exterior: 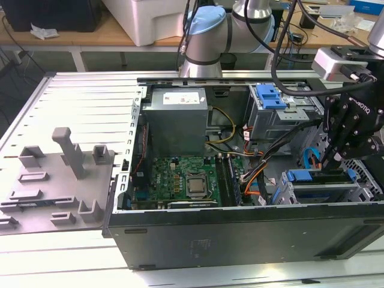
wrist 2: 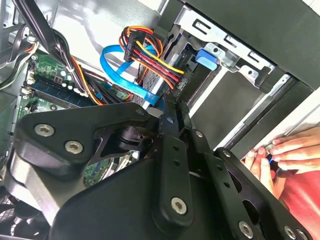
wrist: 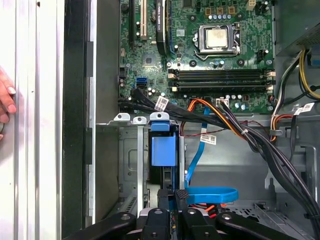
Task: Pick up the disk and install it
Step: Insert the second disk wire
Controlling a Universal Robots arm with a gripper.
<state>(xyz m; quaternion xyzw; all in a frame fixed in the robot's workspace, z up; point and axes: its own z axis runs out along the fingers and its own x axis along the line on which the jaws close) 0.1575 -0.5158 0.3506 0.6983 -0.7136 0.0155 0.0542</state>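
The arm [exterior: 207, 36] reaches from the far side toward the exterior view's right; its black pincer [exterior: 339, 157] points straight down, low at the near right; in the first wrist view the fingers [wrist: 181, 196] are nearly closed on something between them; a person's hand [wrist 2: 292, 152] rests nearby.

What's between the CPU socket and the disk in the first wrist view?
In the first wrist view, the memory slots and a bundle of black cables lie between the CPU socket and the disk.

Open PC case [exterior: 240, 240] lying flat, motherboard [exterior: 180, 180] exposed, grey power supply [exterior: 178, 123] (orange/yellow cables [wrist 2: 150, 55] everywhere), grey foam tray [exterior: 57, 180] beside.
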